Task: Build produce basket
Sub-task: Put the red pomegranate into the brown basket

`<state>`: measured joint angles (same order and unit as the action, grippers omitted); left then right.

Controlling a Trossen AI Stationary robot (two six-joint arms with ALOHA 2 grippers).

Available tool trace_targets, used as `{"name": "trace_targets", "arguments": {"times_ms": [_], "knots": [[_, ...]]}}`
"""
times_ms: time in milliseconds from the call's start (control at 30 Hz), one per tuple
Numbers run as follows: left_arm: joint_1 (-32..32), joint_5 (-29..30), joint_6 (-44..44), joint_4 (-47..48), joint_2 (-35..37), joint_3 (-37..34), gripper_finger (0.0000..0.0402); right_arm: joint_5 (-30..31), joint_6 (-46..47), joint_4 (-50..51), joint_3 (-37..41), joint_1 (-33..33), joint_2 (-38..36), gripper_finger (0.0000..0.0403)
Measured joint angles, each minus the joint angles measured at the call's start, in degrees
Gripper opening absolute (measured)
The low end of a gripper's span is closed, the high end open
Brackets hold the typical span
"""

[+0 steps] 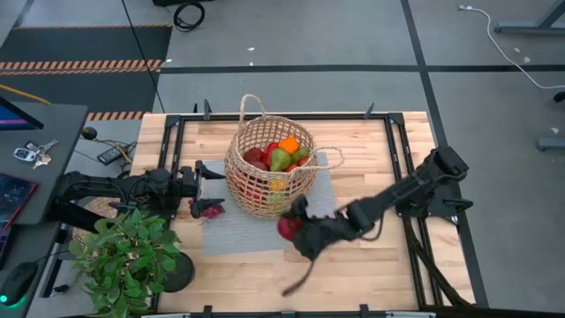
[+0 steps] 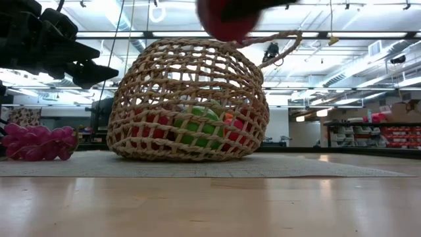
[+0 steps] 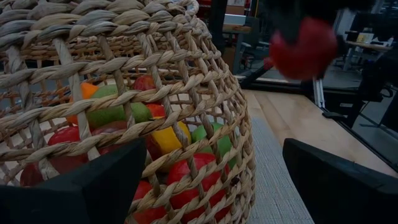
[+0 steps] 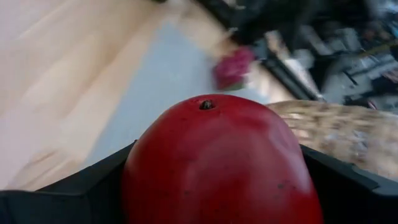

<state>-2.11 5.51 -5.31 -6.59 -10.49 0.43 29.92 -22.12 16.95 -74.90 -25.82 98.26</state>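
Note:
The round wicker basket point(image 1: 269, 168) stands on a grey mat point(image 1: 234, 230) mid-table. It holds several pieces of produce: red, green, yellow and orange fruits point(image 3: 121, 115). A dark-red bunch of grapes point(image 1: 209, 210) lies on the mat left of the basket. My right gripper point(image 1: 296, 228) hovers just near-right of the basket, shut on a red apple point(image 4: 217, 162), which shows above the basket's rim height in the low view point(image 2: 227, 20). My left gripper point(image 1: 212, 171) waits open and level at the basket's left side, its fingers point(image 3: 81, 186) apart. My right gripper pinches the red apple by two opposite sides point(image 4: 134, 171) between its two fingers. The fingers come slanting down from the table's right side. The apple is lifted clear of the table, its stem dimple point(image 4: 206, 104) turned toward the wrist camera.
A green potted plant point(image 1: 128, 256) stands at the table's near left corner. Black rails point(image 1: 402, 159) frame the wooden top. Bare wood point(image 1: 353, 274) lies near and right of the mat. One basket handle point(image 1: 328, 159) sticks out toward the right.

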Motion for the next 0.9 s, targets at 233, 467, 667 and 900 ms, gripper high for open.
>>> {"name": "trace_targets", "arguments": {"times_ms": [233,467,667,900], "knots": [[0.0,0.0,0.0,0.0,0.0,0.0,0.0386,-0.4,5.5,2.5,-10.3,4.2,0.0,0.0369],[0.0,0.0,0.0,0.0,0.0,0.0,0.0386,0.5,7.9,3.8,-18.9,4.5,0.0,0.0369],[0.0,0.0,0.0,0.0,0.0,0.0,0.0386,0.6,7.7,7.2,-24.5,5.3,0.0,0.0371],[0.0,0.0,0.0,0.0,0.0,0.0,0.0386,-1.6,8.2,7.6,-25.6,9.6,-1.0,0.0371]]}}
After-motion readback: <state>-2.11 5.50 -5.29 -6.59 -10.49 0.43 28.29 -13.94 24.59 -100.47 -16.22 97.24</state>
